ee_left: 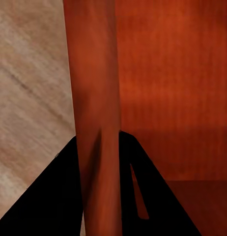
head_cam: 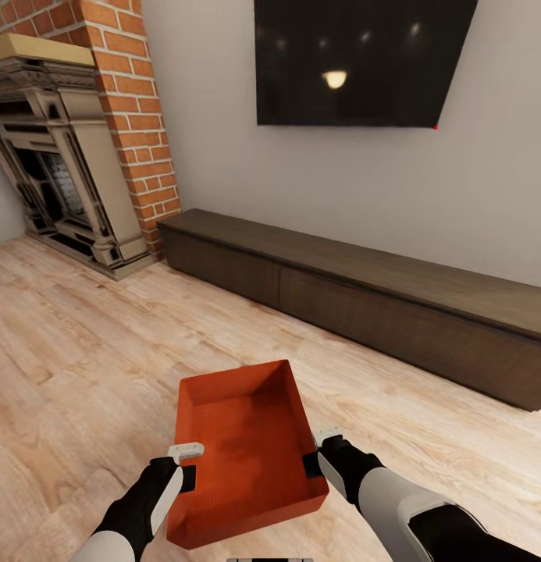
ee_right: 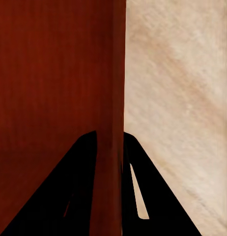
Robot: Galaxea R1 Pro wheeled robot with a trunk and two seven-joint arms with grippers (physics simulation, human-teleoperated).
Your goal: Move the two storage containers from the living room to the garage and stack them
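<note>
Before the long dark cabinet [head_cam: 364, 304], both grippers, left [head_cam: 186, 460] and right [head_cam: 323, 449], pinch opposite walls of the storage container [head_cam: 247, 445]; uneven arm motion could twist it free.

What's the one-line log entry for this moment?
living room | left gripper and right gripper clamp opposite walls of storage container | above wood floor

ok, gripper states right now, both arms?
Left gripper: shut on the storage container, clamping its left wall.
Right gripper: shut on the same container's right wall.
</note>
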